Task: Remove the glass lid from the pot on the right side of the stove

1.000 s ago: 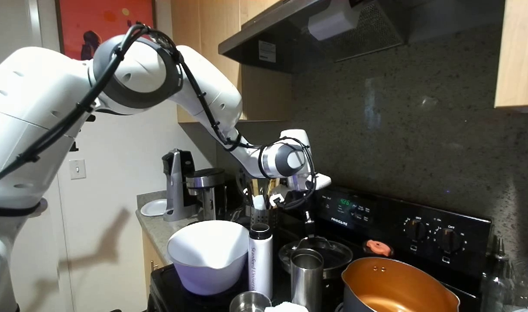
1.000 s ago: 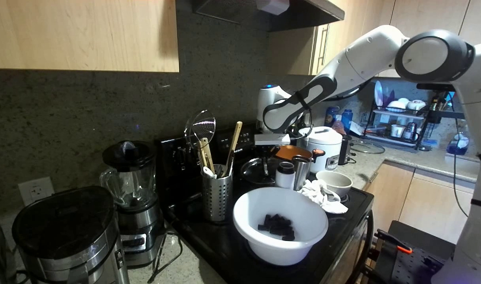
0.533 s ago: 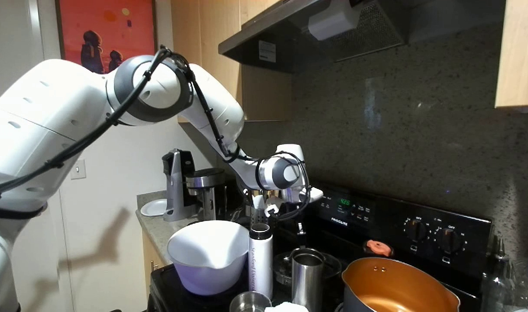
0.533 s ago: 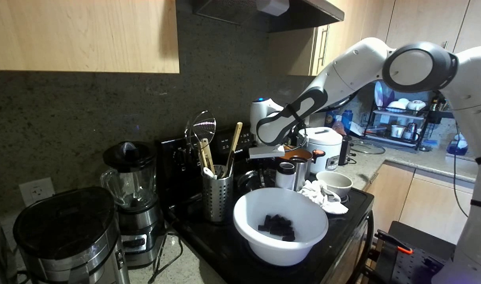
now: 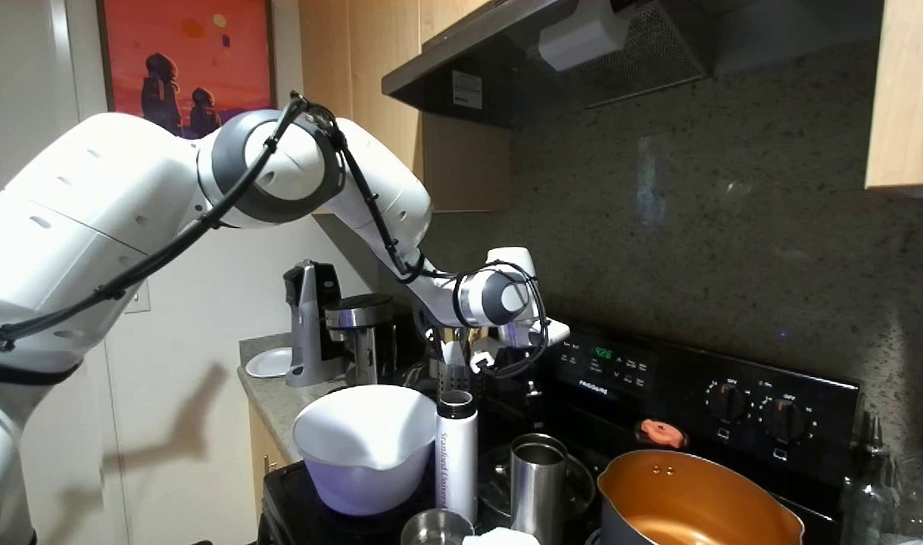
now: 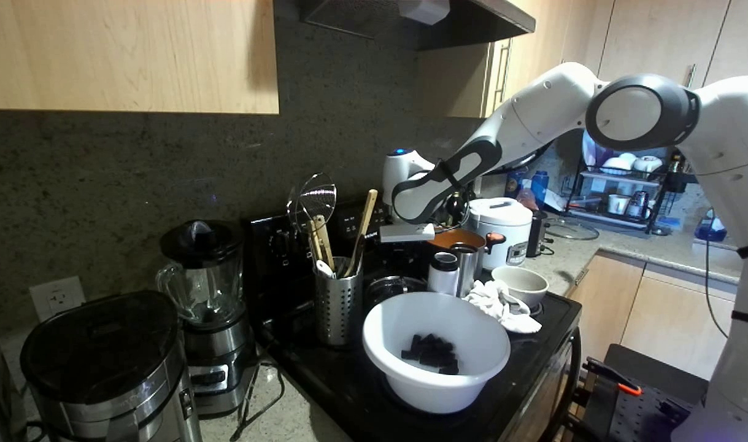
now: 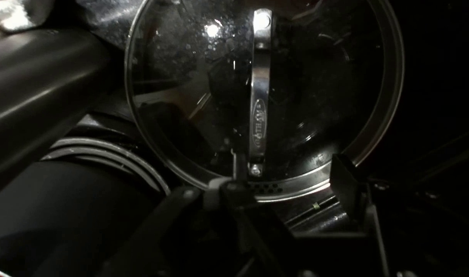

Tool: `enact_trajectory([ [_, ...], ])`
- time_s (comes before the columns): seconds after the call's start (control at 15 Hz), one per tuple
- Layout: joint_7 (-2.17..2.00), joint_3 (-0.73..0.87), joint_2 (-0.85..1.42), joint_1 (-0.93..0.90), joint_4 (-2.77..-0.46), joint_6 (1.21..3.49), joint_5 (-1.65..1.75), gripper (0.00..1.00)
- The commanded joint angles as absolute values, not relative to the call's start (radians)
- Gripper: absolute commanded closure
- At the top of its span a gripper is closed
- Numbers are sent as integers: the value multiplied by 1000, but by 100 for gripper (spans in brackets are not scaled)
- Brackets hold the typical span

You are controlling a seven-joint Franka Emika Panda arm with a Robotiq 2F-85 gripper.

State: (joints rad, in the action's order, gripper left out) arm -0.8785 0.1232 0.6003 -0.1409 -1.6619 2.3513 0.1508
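From the left in an exterior view, a white bowl stands on the black stove, then a white bottle, upright, then a steel tumbler near it; farther right is the pot, uncovered, coppery and smooth inside. The tumbler stands in the way, hiding part of the lid, which lies flat on the stove just behind it. In the wrist view the lid is a round of clear glass, speckled and catching glare, bound by a metal rim with small holes at the edge nearest me. A shiny strap handle, letters stamped on it, runs across the glass. My gripper hangs over that pierced edge, my fingers spread well apart and gripping nothing; the handle's end shows between them, closer to the finger at left.
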Motion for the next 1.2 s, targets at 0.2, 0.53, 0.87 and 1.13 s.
enact_trajectory([
  [0.2, -901, 142, 599, -164, -1606, 2310, 161, 0],
  [0.53, -884, 148, 588, -169, -1569, 2271, 182, 0],
  [0.87, -855, 154, 582, -162, -1492, 2166, 225, 0],
  [1.13, -784, 142, 571, -143, -1456, 2096, 231, 0],
])
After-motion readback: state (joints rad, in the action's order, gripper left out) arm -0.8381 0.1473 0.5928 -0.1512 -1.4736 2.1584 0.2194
